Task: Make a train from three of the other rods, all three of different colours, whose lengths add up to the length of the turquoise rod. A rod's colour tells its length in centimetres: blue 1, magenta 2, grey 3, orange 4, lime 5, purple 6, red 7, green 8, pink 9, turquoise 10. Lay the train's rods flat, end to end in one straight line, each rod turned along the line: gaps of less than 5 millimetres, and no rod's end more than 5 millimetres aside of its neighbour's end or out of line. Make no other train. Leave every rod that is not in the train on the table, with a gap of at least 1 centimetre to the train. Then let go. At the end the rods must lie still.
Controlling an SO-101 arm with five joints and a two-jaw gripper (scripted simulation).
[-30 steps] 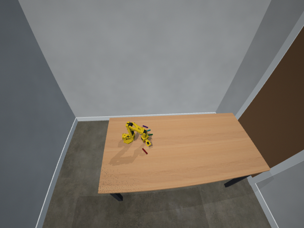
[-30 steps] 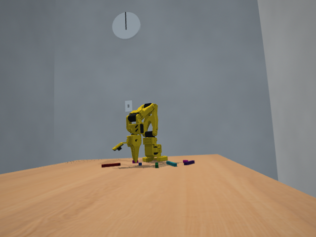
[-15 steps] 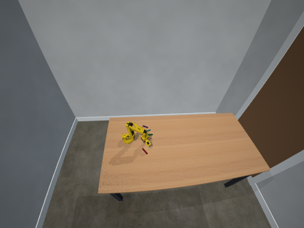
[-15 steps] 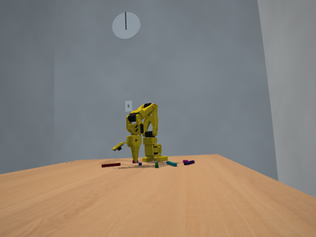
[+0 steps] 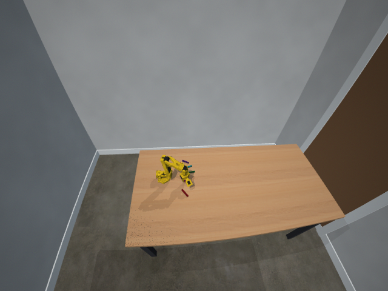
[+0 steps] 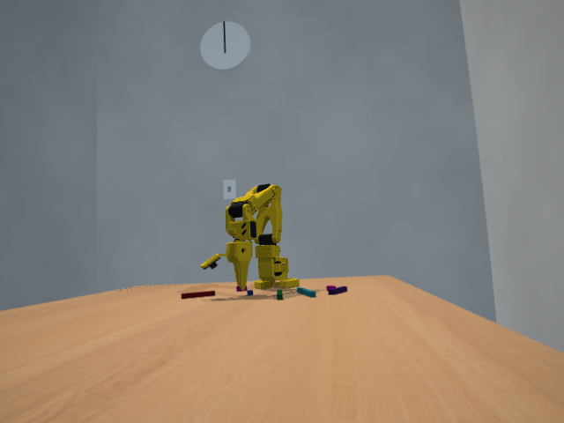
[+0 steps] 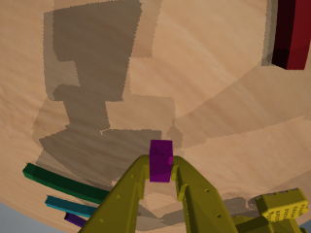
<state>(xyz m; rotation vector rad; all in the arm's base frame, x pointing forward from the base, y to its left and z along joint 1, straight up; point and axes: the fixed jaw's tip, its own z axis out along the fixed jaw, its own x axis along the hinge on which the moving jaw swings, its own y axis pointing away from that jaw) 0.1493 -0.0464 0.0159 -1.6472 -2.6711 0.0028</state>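
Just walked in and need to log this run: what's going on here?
A small yellow arm has its gripper shut on a short magenta rod, right at the wooden table. A red rod lies flat off to one side. On the other side lie a blue rod, a green rod, the turquoise rod and a purple rod. No rods are lined up end to end yet.

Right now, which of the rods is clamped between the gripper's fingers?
The short magenta rod, pinched at the tips of the gripper. The red rod, green rod and turquoise rod lie apart on the table.
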